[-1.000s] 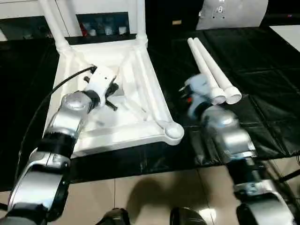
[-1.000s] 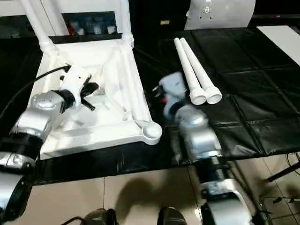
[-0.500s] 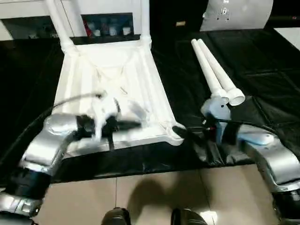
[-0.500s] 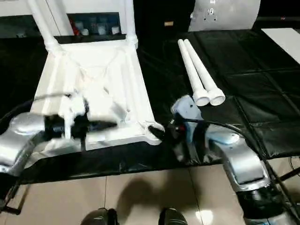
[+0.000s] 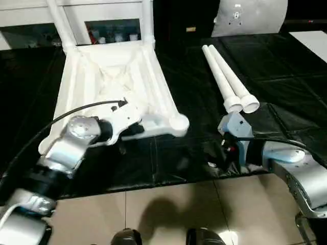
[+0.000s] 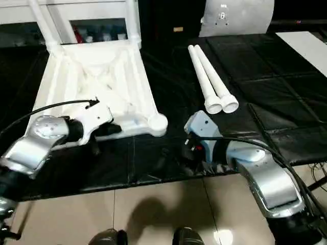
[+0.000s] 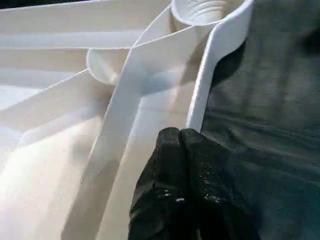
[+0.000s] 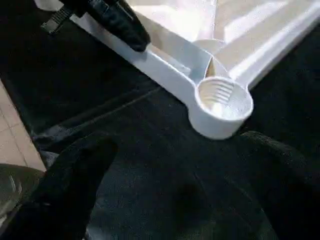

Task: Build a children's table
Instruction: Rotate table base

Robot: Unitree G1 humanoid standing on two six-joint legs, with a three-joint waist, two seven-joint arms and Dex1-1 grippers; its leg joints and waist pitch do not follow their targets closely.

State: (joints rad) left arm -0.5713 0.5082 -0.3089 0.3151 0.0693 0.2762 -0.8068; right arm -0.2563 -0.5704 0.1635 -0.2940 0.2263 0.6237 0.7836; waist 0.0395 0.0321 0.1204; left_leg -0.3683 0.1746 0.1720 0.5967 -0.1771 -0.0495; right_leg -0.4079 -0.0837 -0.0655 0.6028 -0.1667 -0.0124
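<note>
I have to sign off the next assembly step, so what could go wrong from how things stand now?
1. The table top lies upside down with its near rim close to the black mat's front edge; the shut left gripper rests at that rim, and a push might slide the top off.
2. The two loose legs lie side by side, unrestrained; a sweep of the open right gripper could roll them away.
3. The near corner socket is empty, so that corner stays unsupported.

A robotics lab or test room: a low counter (image 5: 286, 76) draped in black quilted sheeting, beige tiled floor (image 5: 168, 214) below, white shelving (image 5: 102, 10) with small bottles (image 5: 115, 37) behind it.
</note>
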